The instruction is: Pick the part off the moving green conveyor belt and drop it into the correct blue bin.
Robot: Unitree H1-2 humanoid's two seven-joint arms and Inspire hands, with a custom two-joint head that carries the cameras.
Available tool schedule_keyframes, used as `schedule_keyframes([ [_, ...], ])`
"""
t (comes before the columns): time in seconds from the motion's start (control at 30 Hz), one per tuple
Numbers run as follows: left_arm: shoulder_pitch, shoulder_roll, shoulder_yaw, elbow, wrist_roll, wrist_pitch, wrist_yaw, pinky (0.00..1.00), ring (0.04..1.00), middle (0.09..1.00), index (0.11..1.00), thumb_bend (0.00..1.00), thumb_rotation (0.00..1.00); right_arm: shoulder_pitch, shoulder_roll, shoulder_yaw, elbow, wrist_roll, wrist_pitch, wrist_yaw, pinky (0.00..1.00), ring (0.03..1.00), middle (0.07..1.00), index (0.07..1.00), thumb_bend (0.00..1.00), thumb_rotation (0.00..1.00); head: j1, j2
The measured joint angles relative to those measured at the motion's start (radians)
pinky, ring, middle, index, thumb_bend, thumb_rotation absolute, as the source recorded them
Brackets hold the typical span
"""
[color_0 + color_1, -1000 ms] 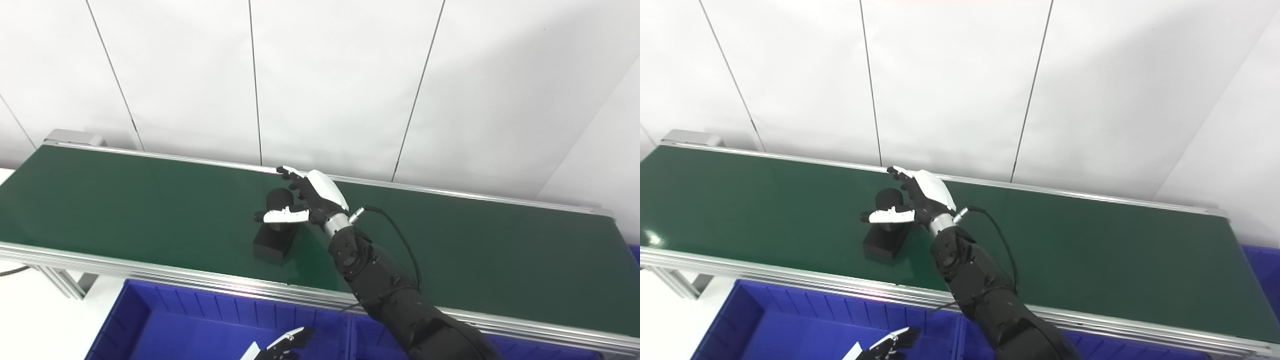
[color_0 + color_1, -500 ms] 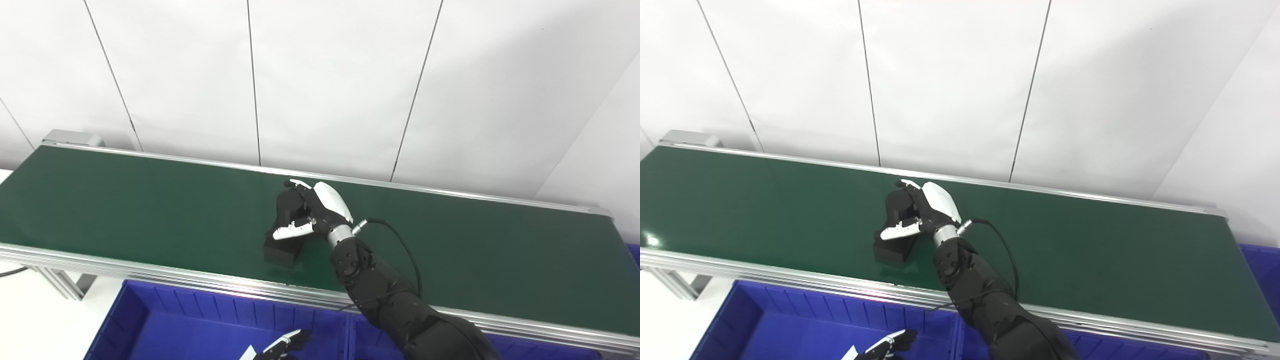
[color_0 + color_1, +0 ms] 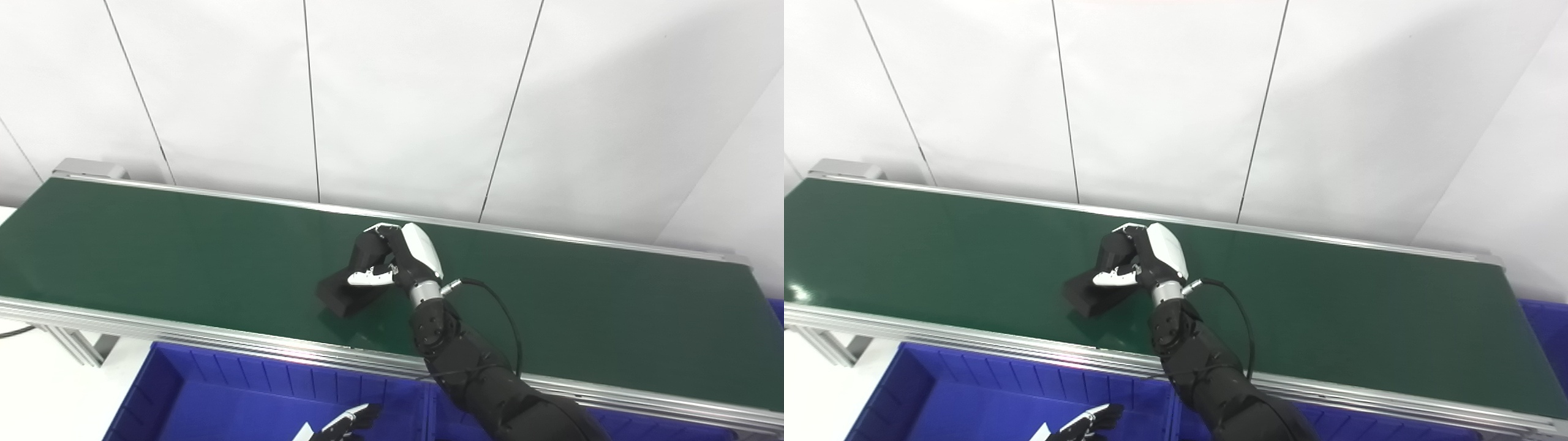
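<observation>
**Inspector:** Your right hand (image 3: pixel 401 260) sits over the green conveyor belt (image 3: pixel 153 245), near its far rail. The forearm rises from the lower right, crosses the near rail and leans up and to the left. The white back of the hand faces up and to the right.

**Operator:** What is the hand doing?

**Inspector:** Its fingers (image 3: pixel 1124 231) curl over the top of the black part (image 3: pixel 352 288) and the thumb (image 3: pixel 369 278) presses across its near side. The hand is closed around the part's upper, rounded end. The part's blocky base tilts down and to the left. I cannot tell whether that lower corner touches the belt.

**Operator:** And my other hand?

**Inspector:** Your left hand (image 3: pixel 343 422) shows only as fingertips at the bottom edge, over the blue bin (image 3: pixel 202 392) in front of the belt. Too little shows to say whether it is spread or closed.

**Operator:** Anything else to note?

**Inspector:** A black cable (image 3: pixel 499 306) loops from the right wrist back down the forearm. A second blue bin (image 3: pixel 1543 331) shows at the far right edge.
</observation>
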Motion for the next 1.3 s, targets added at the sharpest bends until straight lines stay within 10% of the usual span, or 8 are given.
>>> schedule_keyframes([
  [0.23, 0.000, 0.000, 0.000, -0.005, 0.000, 0.000, 0.000, 0.77, 0.853, 0.874, 0.859, 0.98, 0.50, 0.045, -0.001, -0.014, -0.044, 0.007, -0.012, -0.067, 0.17, 0.397, 0.507, 0.535, 0.52, 0.00, -0.012, 0.011],
  [0.27, 0.000, 0.000, 0.000, -0.006, -0.001, 0.000, 0.000, 0.79, 0.862, 0.883, 0.867, 0.97, 0.49, 0.060, -0.002, -0.019, -0.063, 0.011, -0.015, -0.075, 0.35, 0.436, 0.547, 0.479, 0.51, 0.00, -0.018, 0.015],
  [0.37, 0.002, 0.001, 0.002, -0.025, -0.003, 0.000, -0.007, 0.79, 0.867, 0.886, 0.871, 0.97, 0.48, 0.138, -0.019, -0.030, -0.203, 0.012, -0.035, -0.085, 0.44, 0.440, 0.527, 0.482, 0.51, 0.00, -0.032, 0.026],
  [0.83, 0.029, 0.001, 0.033, -0.072, -0.026, 0.000, -0.069, 0.87, 0.908, 0.911, 0.898, 0.90, 0.50, 0.643, -0.118, -0.124, -1.080, 0.054, -0.002, 0.024, 0.32, 0.451, 0.577, 0.463, 0.49, 0.00, -0.150, 0.130],
  [1.3, 0.038, -0.007, 0.098, -0.113, -0.066, 0.000, -0.139, 0.87, 0.905, 0.907, 0.895, 0.87, 0.48, 0.981, -0.145, -0.163, -1.373, 0.031, 0.045, 0.103, 0.35, 0.473, 0.562, 0.446, 0.49, 0.00, -0.204, 0.248],
])
